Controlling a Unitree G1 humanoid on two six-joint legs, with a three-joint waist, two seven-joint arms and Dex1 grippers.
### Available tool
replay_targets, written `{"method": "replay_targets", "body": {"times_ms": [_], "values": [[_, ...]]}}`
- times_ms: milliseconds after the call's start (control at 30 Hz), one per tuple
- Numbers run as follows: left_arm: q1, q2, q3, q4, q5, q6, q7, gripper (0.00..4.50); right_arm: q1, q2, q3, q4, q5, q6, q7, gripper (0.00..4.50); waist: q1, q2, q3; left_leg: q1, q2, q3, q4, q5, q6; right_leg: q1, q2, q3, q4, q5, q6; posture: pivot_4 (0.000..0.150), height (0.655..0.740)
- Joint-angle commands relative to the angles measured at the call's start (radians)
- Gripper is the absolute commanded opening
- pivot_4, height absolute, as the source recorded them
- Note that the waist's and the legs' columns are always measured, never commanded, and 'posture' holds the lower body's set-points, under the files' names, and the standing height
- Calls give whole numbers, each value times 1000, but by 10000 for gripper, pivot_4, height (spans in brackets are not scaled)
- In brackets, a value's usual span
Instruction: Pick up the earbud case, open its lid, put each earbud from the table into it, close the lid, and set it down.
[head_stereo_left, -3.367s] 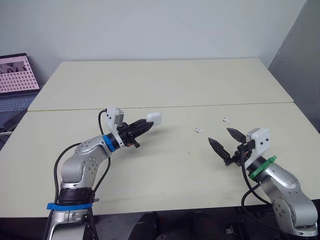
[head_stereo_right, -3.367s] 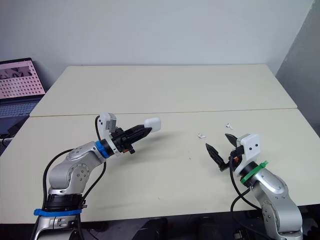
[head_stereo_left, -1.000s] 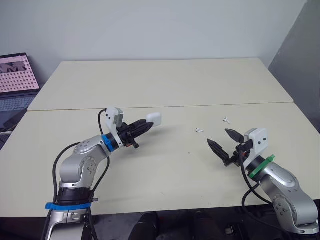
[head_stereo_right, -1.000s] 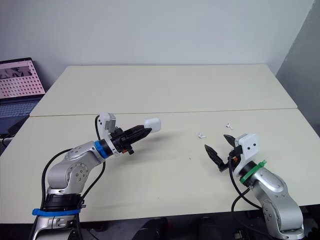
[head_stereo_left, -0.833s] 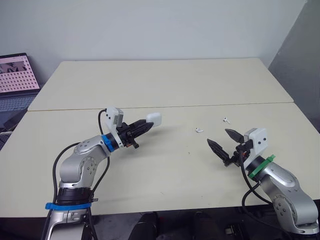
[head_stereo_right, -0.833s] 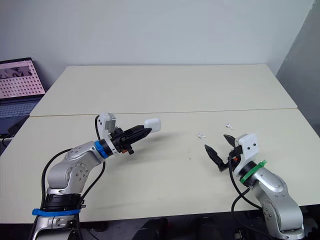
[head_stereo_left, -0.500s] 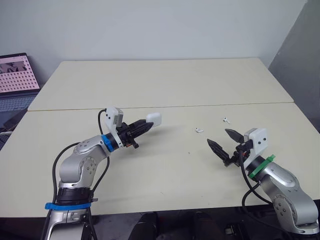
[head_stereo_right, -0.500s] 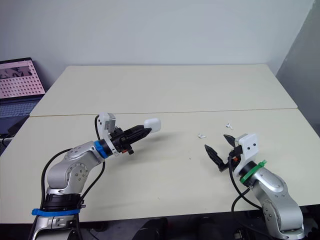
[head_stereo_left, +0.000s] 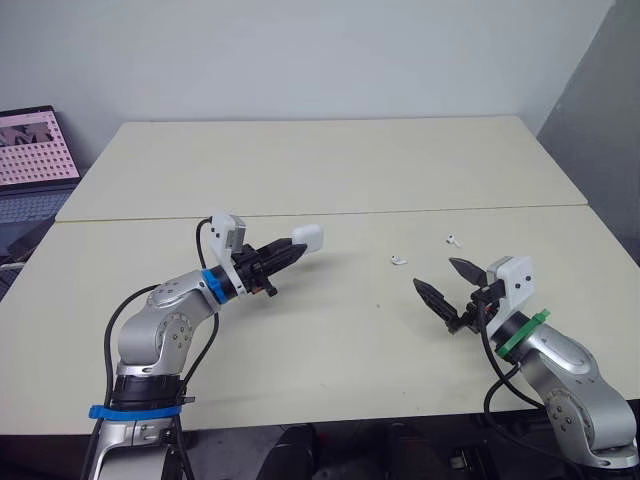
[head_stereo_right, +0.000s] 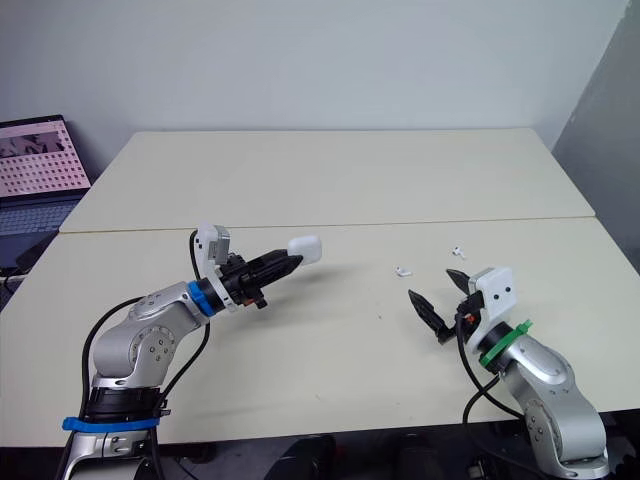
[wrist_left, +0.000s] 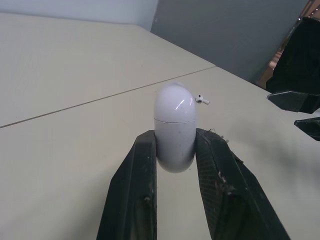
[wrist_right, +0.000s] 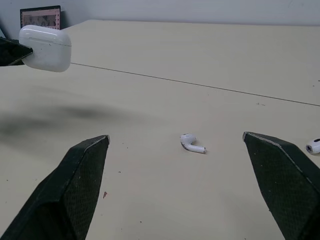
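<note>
Left wrist view: earbud case, lid shut, unchanged, clamped in my left gripper; right gripper spread, unmoved; opening pending.

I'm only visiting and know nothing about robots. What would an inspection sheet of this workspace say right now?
Surface: pale table, a seam running across it.
Job's things: white earbud case, lid closed, held off the table; first earbud and second earbud lie loose on the table.
Clutter: nothing seen.
Grippers: left hand shut on the case; right hand open, empty, near the earbuds.
Cables: black left-arm cable and right-arm cable, both looped clear of the earbuds.
Surroundings: laptop at the left, plain wall behind.
</note>
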Motion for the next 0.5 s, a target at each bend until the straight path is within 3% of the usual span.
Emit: {"method": "replay_targets", "body": {"times_ms": [33,500], "values": [[-17,12,6,-42,-21,-8,-7,7415,-11,-10,1,-16,4,-25,3,44731,0,0,0,0,0,0,0,0,0,0,0,0,0,0,0,1500,7400],[-13,10,2,-44,-22,-10,-10,7415,-19,-16,2,-20,6,-16,1,44731,0,0,0,0,0,0,0,0,0,0,0,0,0,0,0,1500,7400]]}}
